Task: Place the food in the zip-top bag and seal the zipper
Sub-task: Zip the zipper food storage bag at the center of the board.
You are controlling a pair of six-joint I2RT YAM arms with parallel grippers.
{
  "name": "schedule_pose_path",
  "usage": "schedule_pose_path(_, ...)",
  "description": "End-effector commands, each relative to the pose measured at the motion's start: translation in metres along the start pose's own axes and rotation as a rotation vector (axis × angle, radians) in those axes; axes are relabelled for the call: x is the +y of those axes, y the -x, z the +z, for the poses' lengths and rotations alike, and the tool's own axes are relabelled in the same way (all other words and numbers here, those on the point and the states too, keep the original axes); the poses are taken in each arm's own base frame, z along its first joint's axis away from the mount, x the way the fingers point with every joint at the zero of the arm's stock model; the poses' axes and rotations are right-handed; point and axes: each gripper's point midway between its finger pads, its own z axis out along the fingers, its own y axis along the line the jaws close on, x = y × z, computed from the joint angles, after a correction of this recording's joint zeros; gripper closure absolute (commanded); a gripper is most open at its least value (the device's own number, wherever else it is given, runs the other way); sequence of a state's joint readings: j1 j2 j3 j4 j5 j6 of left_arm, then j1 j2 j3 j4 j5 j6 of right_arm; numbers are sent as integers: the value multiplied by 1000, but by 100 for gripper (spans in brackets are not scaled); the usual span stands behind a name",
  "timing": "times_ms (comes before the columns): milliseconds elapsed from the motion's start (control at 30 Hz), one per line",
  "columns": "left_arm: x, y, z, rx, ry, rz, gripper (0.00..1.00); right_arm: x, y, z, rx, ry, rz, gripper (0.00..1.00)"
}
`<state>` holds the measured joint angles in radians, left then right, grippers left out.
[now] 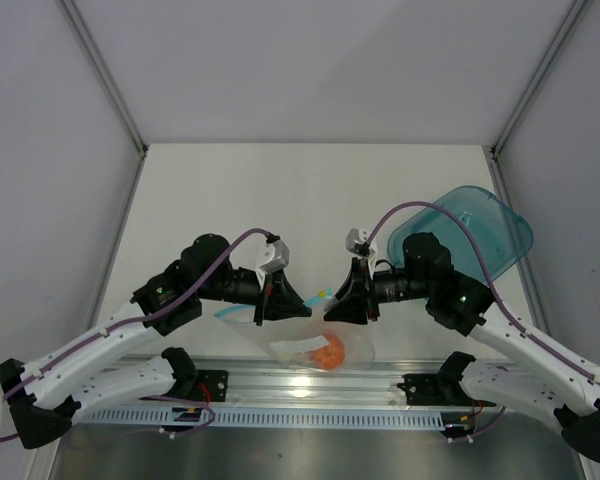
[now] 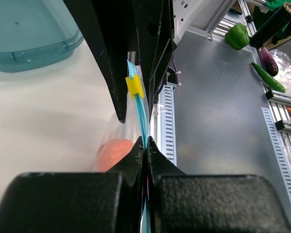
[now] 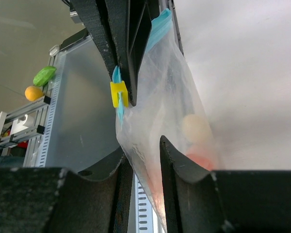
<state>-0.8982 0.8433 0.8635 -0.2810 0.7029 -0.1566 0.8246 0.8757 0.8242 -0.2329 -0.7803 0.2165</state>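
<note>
The clear zip-top bag (image 1: pixel 325 348) hangs between my two grippers over the table's near edge. The orange-red lump (image 1: pixel 328 351) lies inside it, and also shows in the left wrist view (image 2: pixel 114 151). The cream ball (image 3: pixel 196 127) sits just above the lump (image 3: pixel 204 159) inside the bag (image 3: pixel 160 107). My left gripper (image 1: pixel 283 297) (image 2: pixel 145 143) is shut on the teal zipper strip (image 2: pixel 141 114), just short of its yellow end (image 2: pixel 134 86). My right gripper (image 1: pixel 348 300) (image 3: pixel 145 145) is open, its jaws standing either side of the bag's top edge. The yellow end (image 3: pixel 119 94) shows beyond them.
The teal plastic tub (image 1: pixel 475 225) (image 2: pixel 29 34) lies at the right of the table. An aluminium rail (image 1: pixel 300 385) runs along the near edge, below the bag. Toy vegetables (image 2: pixel 237 35) lie off the table beyond the rail, and two more (image 3: pixel 42 76) show in the right wrist view.
</note>
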Motion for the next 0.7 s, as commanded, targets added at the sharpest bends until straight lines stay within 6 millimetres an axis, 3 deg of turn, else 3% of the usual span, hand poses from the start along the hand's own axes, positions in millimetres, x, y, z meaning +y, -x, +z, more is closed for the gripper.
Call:
schedule_pose_path(0,-8,6,0,-7,-36,12,99,16,25,-2,-50,67,-65,69)
schedule_pose_path(233,-6,5,2,-2,-32,2,100,22,34,-1,-73,97,-81,73)
schedule_pose_path(333,-6,5,2,-2,-30,1,99,22,37,1,-75,101,-78,84)
schedule_pose_path(400,-6,6,2,-3,-30,2,99,20,37,2,-76,95,-76,100)
schedule_pose_path(467,-6,10,2,-9,-30,2,99,12,39,2,-93,48,-66,100)
schedule_pose_path(500,-6,11,2,-13,-26,1,94,9,39,2,-101,28,-52,100)
schedule_pose_path(533,-6,14,1,-22,-15,-10,73,5,40,3,-116,10,-52,100)
schedule_pose_path(567,-7,21,-1,-45,-5,-4,58,5,40,3,-122,4,-47,100)
schedule_pose_path(667,-10,40,-5,-108,7,17,37,-1,43,2,-139,-35,-36,100)
